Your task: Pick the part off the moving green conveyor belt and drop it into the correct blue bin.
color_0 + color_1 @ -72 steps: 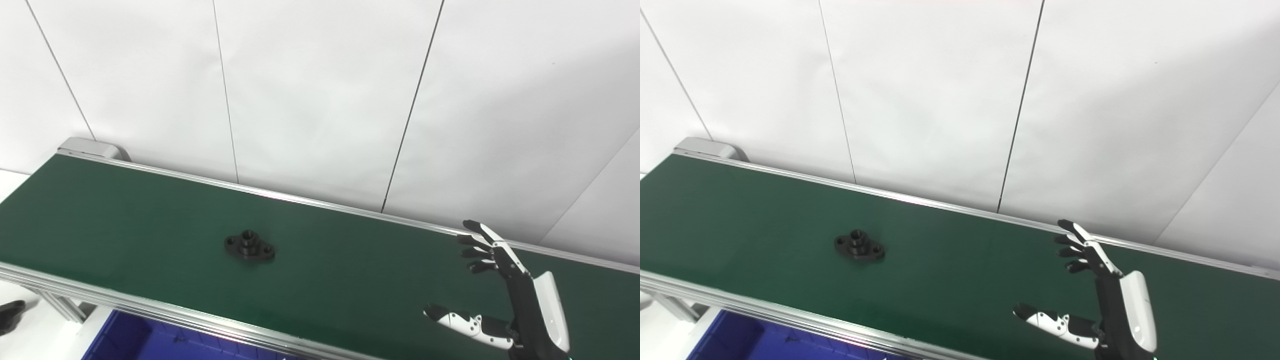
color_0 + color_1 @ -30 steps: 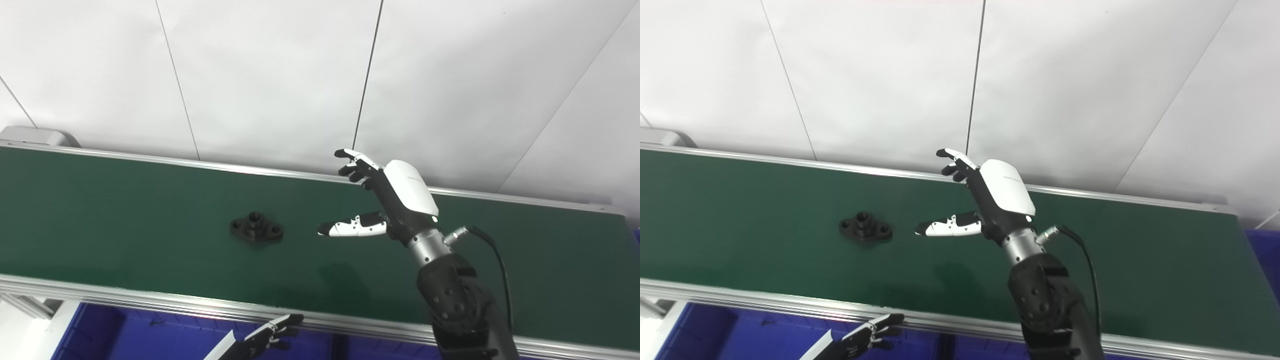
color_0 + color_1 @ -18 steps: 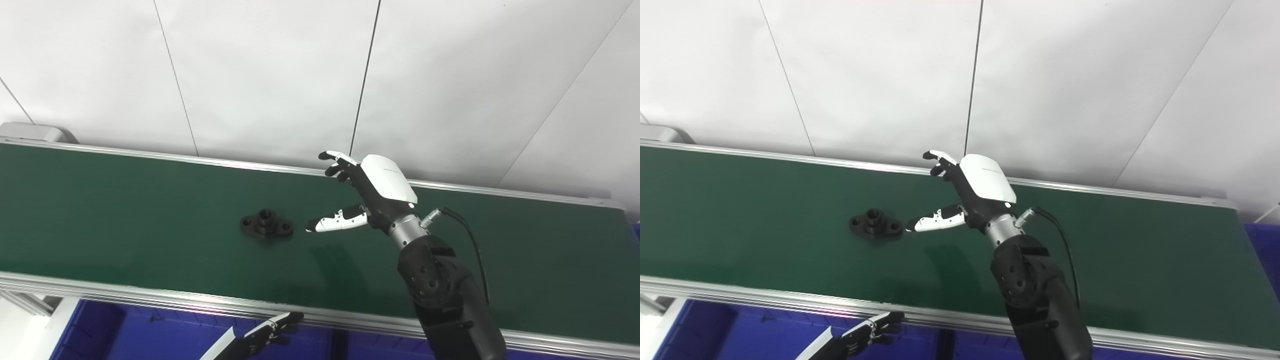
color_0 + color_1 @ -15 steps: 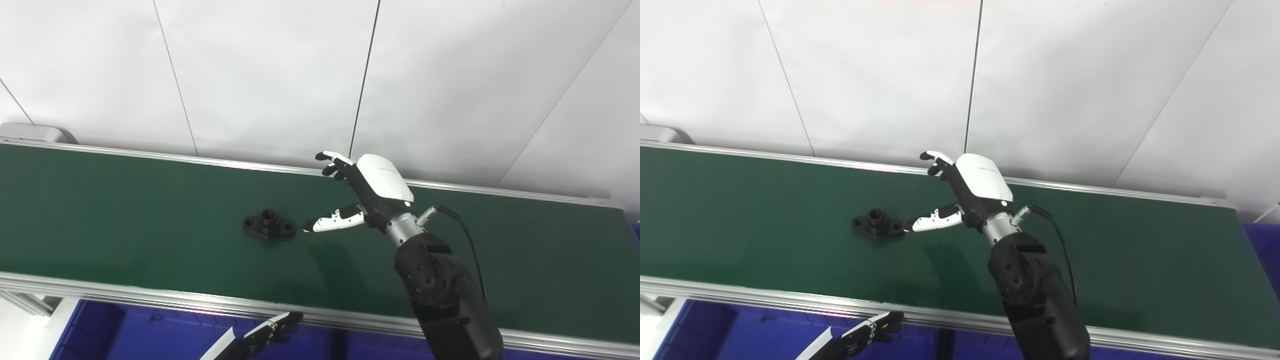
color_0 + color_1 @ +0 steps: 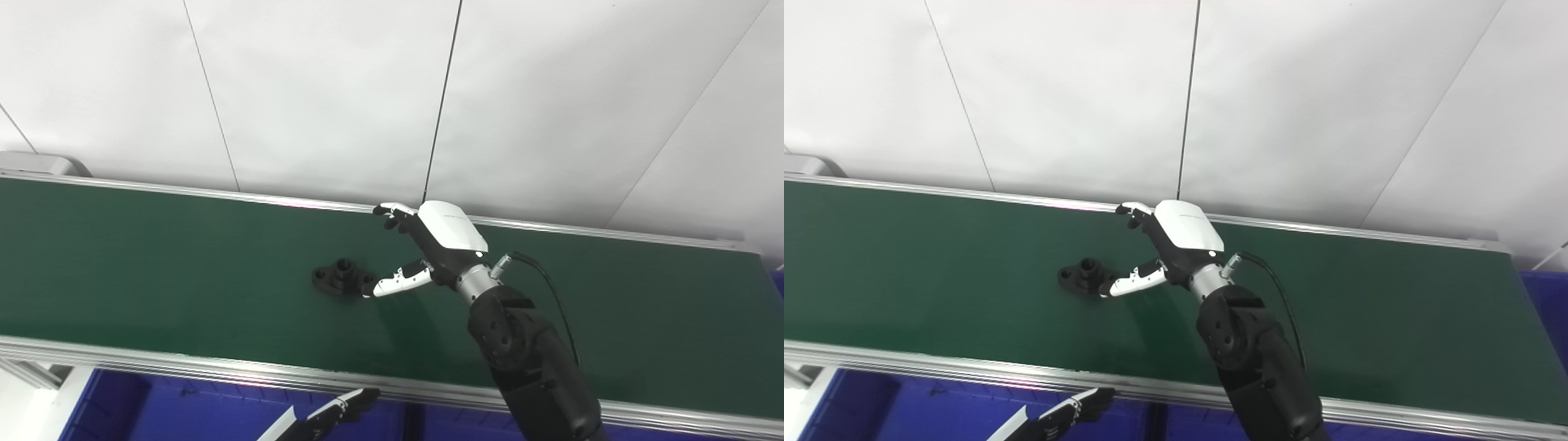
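A black flanged part [image 5: 339, 276] with a raised centre hub lies flat on the green conveyor belt [image 5: 153, 263]. My right hand [image 5: 422, 248] reaches over the belt from the right, open, its white thumb tip at the part's right end and the fingers spread above the far side. Nothing is held. My left hand [image 5: 334, 416] is low at the bottom edge, below the belt's front rail, over a blue bin [image 5: 202, 413]; its fingers look loosely extended.
An aluminium rail [image 5: 184, 370] borders the belt's near side and another runs along the far side by the white wall. A second blue bin [image 5: 1546, 300] shows past the belt's right end. A cable [image 5: 551, 288] loops off my right wrist.
My right hand has swept left and lower over the belt, from the right edge to the part. The part has drifted right along the belt. The camera has also shifted.
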Action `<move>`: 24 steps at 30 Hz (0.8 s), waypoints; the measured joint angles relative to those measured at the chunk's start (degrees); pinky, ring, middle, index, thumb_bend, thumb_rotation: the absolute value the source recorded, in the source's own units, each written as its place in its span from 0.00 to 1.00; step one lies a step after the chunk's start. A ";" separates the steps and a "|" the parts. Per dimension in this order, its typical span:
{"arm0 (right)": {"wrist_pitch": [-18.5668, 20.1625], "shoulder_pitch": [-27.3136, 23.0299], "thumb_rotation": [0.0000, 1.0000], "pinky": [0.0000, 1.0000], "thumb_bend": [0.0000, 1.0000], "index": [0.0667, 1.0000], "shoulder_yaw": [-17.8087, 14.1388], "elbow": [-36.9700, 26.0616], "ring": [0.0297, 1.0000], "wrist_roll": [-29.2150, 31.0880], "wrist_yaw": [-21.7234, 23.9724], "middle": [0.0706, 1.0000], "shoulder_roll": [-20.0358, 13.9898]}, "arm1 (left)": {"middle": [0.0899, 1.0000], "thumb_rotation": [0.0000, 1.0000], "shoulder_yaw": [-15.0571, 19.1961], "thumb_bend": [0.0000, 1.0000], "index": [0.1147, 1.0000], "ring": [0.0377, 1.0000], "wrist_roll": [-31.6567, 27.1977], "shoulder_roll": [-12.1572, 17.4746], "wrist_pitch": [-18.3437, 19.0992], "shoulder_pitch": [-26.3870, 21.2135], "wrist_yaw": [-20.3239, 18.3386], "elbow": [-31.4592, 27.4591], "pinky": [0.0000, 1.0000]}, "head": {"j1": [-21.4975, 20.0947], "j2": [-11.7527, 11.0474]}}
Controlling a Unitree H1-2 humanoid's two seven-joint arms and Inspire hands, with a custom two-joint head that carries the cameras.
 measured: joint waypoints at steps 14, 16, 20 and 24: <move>0.00 -0.67 0.34 0.66 0.84 0.83 2.21 2.90 0.76 -0.16 0.97 0.79 -0.83 | 0.91 0.33 0.10 0.92 0.89 0.89 0.41 -1.16 0.00 0.35 -0.30 -0.34 0.86 | 0.97 1.06; 0.00 -0.85 0.33 0.66 0.84 0.82 2.39 3.54 0.76 -0.16 0.97 0.79 -0.93 | 0.91 0.32 0.10 0.91 0.89 0.89 0.38 -1.27 0.00 0.42 -0.30 -0.38 0.87 | 1.05 1.14; -0.03 -0.87 0.32 0.64 0.84 0.81 2.65 4.83 0.74 -0.12 0.83 0.78 -1.19 | 0.92 0.30 0.11 0.91 0.89 0.90 0.45 -1.36 0.00 0.96 -0.28 -0.96 0.87 | 1.32 1.32; -0.11 -0.87 0.32 0.63 0.82 0.79 2.91 5.51 0.73 0.27 0.68 0.77 -2.02 | 0.92 0.27 0.19 0.90 0.89 0.90 0.37 -1.43 0.00 1.41 -0.27 -1.82 0.87 | 1.58 1.76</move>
